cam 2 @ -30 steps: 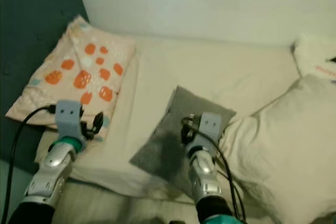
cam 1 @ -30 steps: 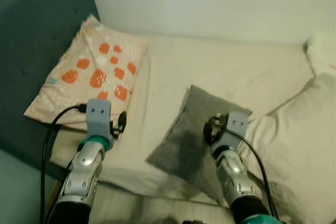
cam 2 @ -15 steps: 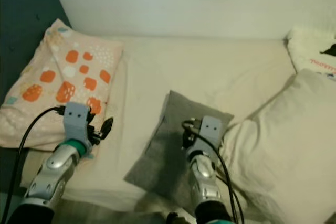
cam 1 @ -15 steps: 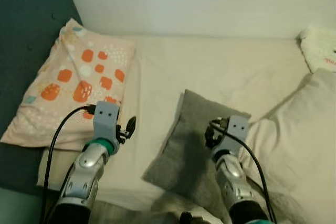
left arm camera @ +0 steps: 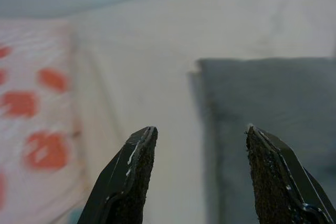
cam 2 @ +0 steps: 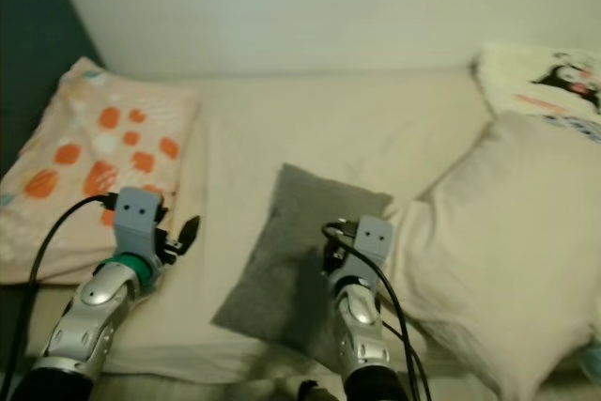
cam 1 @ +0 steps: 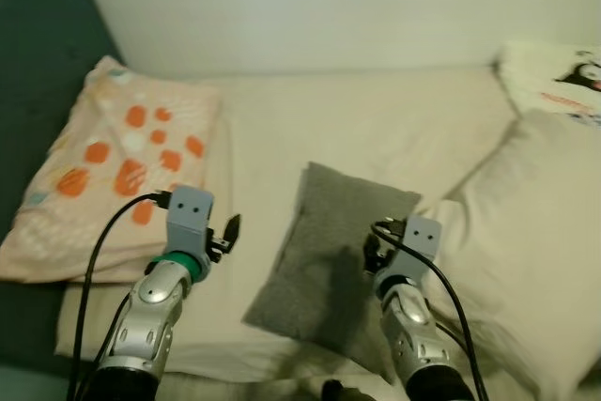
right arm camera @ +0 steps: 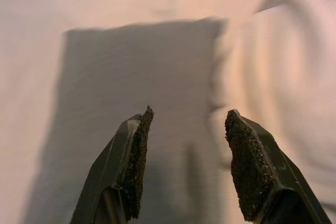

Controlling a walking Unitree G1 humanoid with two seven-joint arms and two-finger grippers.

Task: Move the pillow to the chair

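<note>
Right hand [right arm camera: 184, 177] spread open above grey pillow [cam 1: 329, 241], left hand [left arm camera: 199, 177] open, empty.

— What colours are on the bed?
— A plain grey pillow [cam 1: 333, 241] on a cream sheet [cam 1: 376, 129]; a pale pink pillow [cam 1: 103, 161] with orange and white spots.
— And the rest?
— A large cream pillow [cam 1: 526, 232], a white cushion [cam 1: 554, 77] with a black-and-red print, a dark teal headboard [cam 1: 38, 44] — plus 2 silver arms with black fingers [left arm camera: 131, 182].
</note>
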